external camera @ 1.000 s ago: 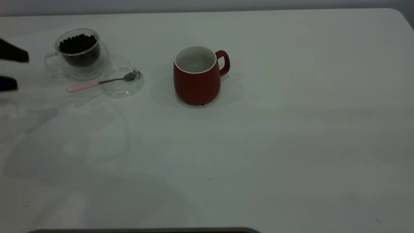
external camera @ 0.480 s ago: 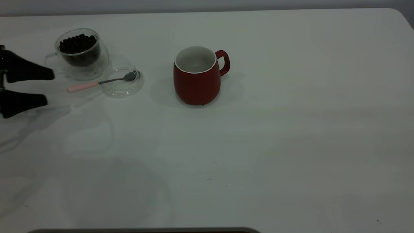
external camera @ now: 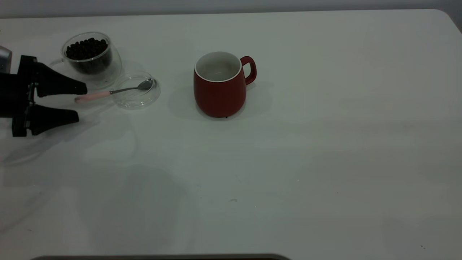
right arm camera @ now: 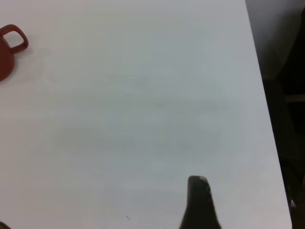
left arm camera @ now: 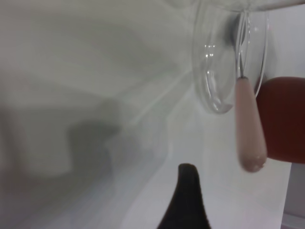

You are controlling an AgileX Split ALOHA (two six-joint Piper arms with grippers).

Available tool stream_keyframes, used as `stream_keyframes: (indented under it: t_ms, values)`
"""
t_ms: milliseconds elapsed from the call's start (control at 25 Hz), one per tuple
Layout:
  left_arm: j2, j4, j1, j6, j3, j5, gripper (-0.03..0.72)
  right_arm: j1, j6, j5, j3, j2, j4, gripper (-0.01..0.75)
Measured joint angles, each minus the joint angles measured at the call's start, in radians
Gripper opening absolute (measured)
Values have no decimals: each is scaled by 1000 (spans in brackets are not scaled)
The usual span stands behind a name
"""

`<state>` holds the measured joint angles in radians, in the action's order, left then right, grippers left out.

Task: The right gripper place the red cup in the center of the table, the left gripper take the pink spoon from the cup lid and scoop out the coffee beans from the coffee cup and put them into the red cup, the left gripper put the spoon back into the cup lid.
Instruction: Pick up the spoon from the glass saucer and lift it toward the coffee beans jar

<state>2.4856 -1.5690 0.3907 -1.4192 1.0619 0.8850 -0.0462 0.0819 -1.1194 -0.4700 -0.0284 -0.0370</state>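
- Exterior view: my left gripper [external camera: 77, 103] sits at the pink spoon [external camera: 104, 92] handle end, jaws spread wide, holding nothing.
- Risk: the handle overhangs the cup lid [external camera: 137, 90]; a bump could flip the spoon or shove the lid into the coffee cup [external camera: 88, 59].
- One finger is just beside the handle; contact can't be told.
- Red cup [external camera: 220, 85] mid-table, empty.
- Right gripper [right arm camera: 200, 202]: one finger visible, spread unknown.
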Motion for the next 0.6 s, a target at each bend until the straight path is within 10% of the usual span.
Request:
stream_keyframes:
  t_ms: [600]
  values:
    - [4,-47,-39,-15,35,29,676,0,0,0,0,0,-1,583]
